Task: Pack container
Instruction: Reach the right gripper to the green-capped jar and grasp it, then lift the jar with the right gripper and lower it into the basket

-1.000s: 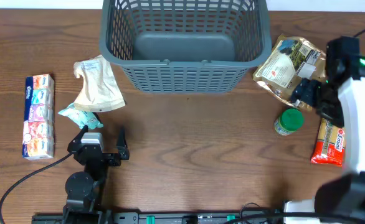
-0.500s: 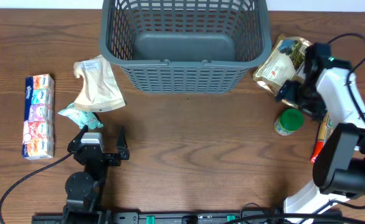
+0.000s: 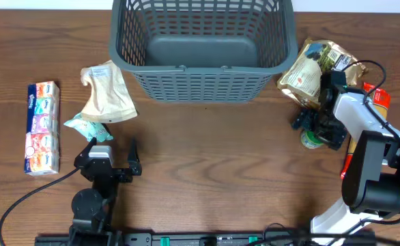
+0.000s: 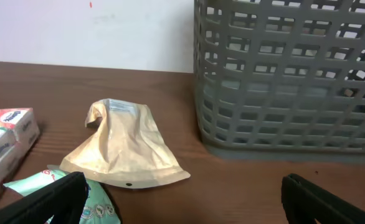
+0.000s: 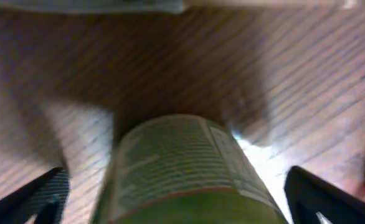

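Note:
The container is a large dark grey lattice basket (image 3: 200, 83) at the back centre, with nothing in it; its wall shows in the left wrist view (image 4: 282, 81). My right gripper (image 3: 316, 127) is open and straddles a green jar (image 3: 311, 141) at the right. In the right wrist view the jar (image 5: 182, 162) fills the space between the two spread fingers (image 5: 182, 202). My left gripper (image 3: 112, 150) is open and empty at the front left, its fingers (image 4: 182, 199) just in front of a beige pouch (image 4: 126, 146).
The beige pouch (image 3: 108, 96) and a teal packet (image 3: 87, 126) lie left of the basket. A tissue multipack (image 3: 41, 126) lies at the far left. A printed snack bag (image 3: 312, 68) and a red-orange packet (image 3: 379, 100) lie by the right arm.
My right arm has swung left and down from the right edge, and its gripper now sits over the green jar. The left arm has not moved.

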`<act>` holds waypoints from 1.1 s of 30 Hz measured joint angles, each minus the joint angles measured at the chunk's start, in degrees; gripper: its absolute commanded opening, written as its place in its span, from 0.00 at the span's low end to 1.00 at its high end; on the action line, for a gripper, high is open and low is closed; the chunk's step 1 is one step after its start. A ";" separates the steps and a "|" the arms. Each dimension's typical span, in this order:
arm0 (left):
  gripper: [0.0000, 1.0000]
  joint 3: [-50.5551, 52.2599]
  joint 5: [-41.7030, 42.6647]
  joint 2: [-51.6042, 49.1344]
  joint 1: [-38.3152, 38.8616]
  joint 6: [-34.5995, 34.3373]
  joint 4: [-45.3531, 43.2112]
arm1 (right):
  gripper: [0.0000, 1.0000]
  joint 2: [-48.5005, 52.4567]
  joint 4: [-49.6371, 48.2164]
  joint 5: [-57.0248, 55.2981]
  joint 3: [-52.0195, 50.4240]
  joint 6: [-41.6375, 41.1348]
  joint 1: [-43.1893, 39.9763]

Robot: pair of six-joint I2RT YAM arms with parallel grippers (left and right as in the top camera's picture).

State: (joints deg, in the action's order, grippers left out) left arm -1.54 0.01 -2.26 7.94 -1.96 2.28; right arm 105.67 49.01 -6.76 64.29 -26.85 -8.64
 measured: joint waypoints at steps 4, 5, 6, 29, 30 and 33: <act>0.99 0.00 0.02 0.00 0.00 0.02 0.00 | 0.66 0.00 -0.20 -0.09 -0.09 0.07 -0.02; 0.98 0.00 0.02 0.00 0.00 0.02 0.00 | 0.63 -0.02 -0.17 -0.20 -0.09 0.20 -0.02; 0.99 0.00 0.02 0.00 0.00 0.00 0.00 | 0.60 -0.04 -0.15 -0.31 -0.09 0.22 -0.02; 0.98 0.00 0.02 0.00 0.00 0.02 -0.02 | 0.01 -2.60 16.70 2.08 25.44 5.66 -0.02; 0.98 0.00 0.02 0.00 0.00 0.00 0.00 | 0.01 -2.69 17.42 2.25 27.91 5.95 -0.02; 0.98 0.00 0.02 0.00 0.00 0.00 -0.02 | 0.01 -2.71 18.84 2.58 36.87 6.82 0.04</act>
State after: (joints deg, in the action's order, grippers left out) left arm -1.54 0.03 -2.26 7.94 -1.96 2.26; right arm 102.96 67.85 -4.19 101.16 -20.03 -8.60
